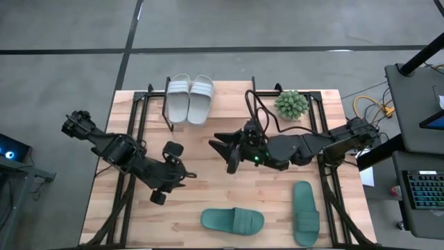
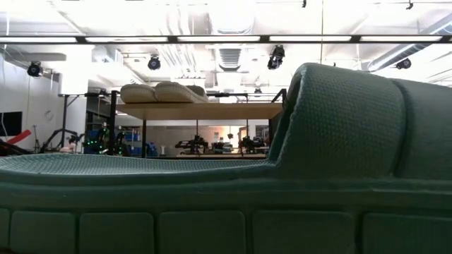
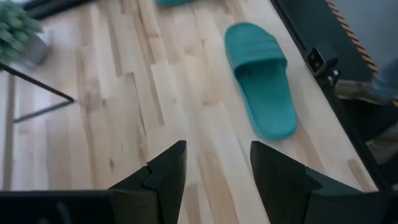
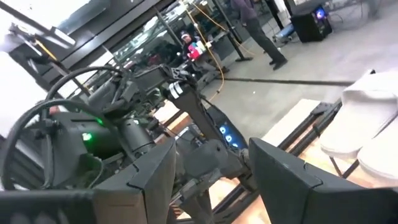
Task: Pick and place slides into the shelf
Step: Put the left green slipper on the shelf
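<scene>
Teal slides (image 1: 232, 221) near tabletop's front edge; my left gripper (image 1: 166, 173) and right gripper (image 1: 225, 149) half-open, empty; careless reach risks arms colliding.

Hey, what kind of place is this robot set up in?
Most likely a robotics lab or workshop: two arms work at a wooden table on a bare concrete floor, a keyboard sits beside it, and track lights hang overhead.

Bright ceiling lights (image 2: 226, 39) shone down, and glare washed out the roof above the shelf (image 2: 201, 111). The teal slide (image 2: 226, 183) right up close looked huge and fuzzy. The table (image 1: 208, 201) was evenly lit, with only soft shadows.
</scene>
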Robot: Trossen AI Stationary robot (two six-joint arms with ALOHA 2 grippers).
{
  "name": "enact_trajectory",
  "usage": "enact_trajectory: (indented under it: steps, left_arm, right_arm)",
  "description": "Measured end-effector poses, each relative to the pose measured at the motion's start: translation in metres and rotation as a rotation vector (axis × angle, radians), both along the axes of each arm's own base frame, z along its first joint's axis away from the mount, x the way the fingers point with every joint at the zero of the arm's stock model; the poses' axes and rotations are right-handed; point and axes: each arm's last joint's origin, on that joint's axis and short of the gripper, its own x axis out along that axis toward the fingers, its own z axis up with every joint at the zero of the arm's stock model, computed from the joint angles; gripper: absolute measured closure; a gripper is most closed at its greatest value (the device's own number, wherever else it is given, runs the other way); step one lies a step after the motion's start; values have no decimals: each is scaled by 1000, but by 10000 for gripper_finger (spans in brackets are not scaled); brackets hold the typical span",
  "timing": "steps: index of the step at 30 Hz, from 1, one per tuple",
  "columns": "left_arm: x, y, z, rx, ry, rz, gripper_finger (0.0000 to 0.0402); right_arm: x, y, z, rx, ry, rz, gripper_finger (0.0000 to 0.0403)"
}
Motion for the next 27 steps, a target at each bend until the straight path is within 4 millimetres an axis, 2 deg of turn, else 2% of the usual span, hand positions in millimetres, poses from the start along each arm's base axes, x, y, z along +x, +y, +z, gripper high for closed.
enact_trajectory:
  steps: [6, 12, 20, 27]
  left_arm:
    - [-2, -10, -1, 48, -37, 14, 239]
    - [3, -26, -8, 151, -86, 55, 239]
    - [39, -54, -39, 208, -65, 39, 239]
    - [60, -69, -53, 274, -48, 10, 239]
  right_arm:
    - [-2, -5, -6, 68, 50, -16, 209]
    - [-24, -15, -1, 136, 128, -40, 209]
    - [-50, -24, 4, 202, 210, -26, 209]
    - [-62, -23, -8, 281, 349, -3, 209]
